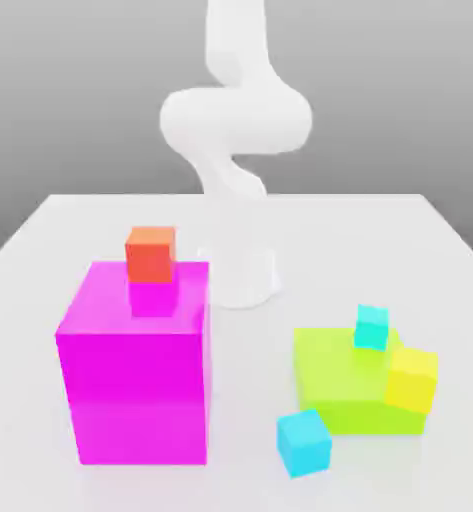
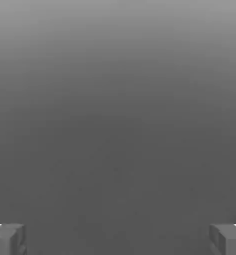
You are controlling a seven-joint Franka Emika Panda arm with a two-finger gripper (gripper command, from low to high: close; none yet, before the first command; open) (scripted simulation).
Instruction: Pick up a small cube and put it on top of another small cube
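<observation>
Fingers (image 2: 118, 239) spread wide, nothing btwn them; the hand cam looks at blank grey. Blue cube (image 1: 304, 442) sits on the bench (image 1: 40, 250), front of the lime block (image 1: 345, 385), just beside it. Turquoise cube (image 1: 372, 327) sits atop that block, near the yellow cube (image 1: 412, 377). Step: reach for blue cube. Come straight down, square fingers to its faces, stay off the lime block's edge.

- The sky-blue cube (image 1: 304, 442) has a smooth, glossy, plastic-like finish.
- The large magenta block (image 1: 135, 385) is smooth and shiny; its top mirrors the orange cube (image 1: 150, 254).
- The white table (image 1: 380, 240) looks smooth with a soft sheen.
- The arm (image 1: 235, 120) is smooth matt white.
</observation>
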